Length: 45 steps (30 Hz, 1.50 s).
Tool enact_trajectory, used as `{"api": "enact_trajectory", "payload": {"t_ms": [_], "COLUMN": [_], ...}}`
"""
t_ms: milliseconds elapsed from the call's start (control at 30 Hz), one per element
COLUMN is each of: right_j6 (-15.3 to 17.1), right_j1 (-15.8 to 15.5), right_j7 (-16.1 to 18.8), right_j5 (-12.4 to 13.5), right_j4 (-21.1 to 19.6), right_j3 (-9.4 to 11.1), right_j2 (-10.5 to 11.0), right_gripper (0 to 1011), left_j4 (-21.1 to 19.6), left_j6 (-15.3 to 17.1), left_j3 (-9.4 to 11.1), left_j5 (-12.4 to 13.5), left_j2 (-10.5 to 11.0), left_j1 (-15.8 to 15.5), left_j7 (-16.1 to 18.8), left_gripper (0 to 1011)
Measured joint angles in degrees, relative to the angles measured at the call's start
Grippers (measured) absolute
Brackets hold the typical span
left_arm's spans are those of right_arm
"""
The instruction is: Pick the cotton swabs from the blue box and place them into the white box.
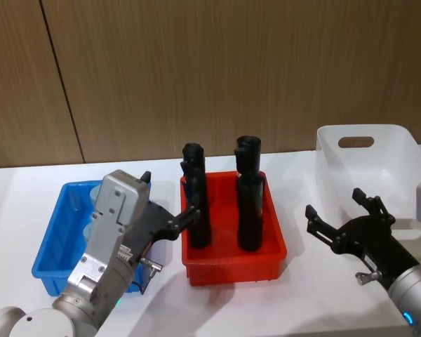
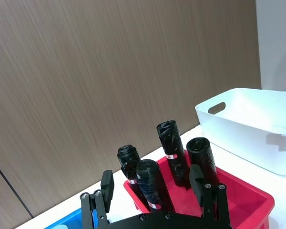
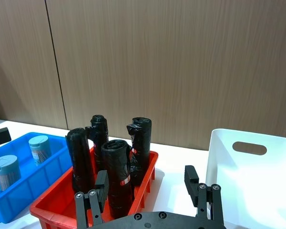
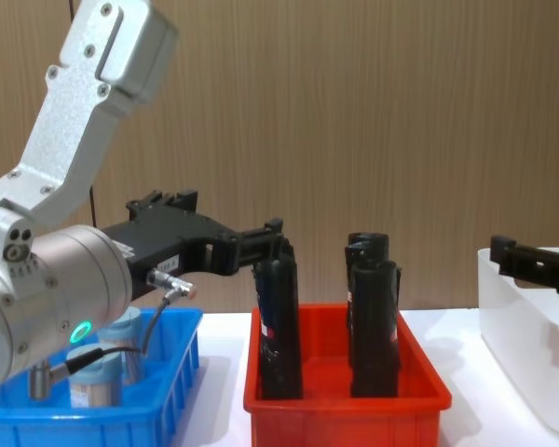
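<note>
Clear plastic cotton-swab jars (image 3: 39, 149) with grey-blue lids stand in the shallow ribbed blue box (image 3: 24, 188), just below the left tool (image 1: 168, 196), which is spread wide and empty. The right tool (image 1: 335, 203), also open and empty, hovers beside the milky-white bin (image 1: 404, 140). The jars are probably light, rigid and slick, so grip mid-body.

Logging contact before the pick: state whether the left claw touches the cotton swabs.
Apart. In the chest view the left claw hangs high beside the black rolls, while the cotton swabs sit low in the blue box, well below it.
</note>
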Motion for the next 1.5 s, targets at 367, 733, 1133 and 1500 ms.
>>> {"api": "enact_trajectory", "payload": {"t_ms": [367,733,1133,1500], "right_j6": [0.0,0.0,0.0,0.0], "right_j1": [0.0,0.0,0.0,0.0], "right_j7": [0.0,0.0,0.0,0.0], "right_j5": [0.0,0.0,0.0,0.0], "right_j4": [0.0,0.0,0.0,0.0], "right_j3": [0.0,0.0,0.0,0.0], "right_j2": [0.0,0.0,0.0,0.0], "right_gripper": [1002,1002,1002,1002], "left_j4": [0.0,0.0,-0.81,-2.58], "left_j6": [0.0,0.0,3.83,8.85], "left_j3": [0.0,-0.01,-0.7,-2.33], "left_j5": [0.0,0.0,-2.2,-5.92], "left_j2": [0.0,0.0,-0.28,0.49], "left_j1": [0.0,0.0,0.07,1.31], "left_j7": [0.0,0.0,2.82,8.41], "left_gripper": [1004,1004,1004,1004]}}
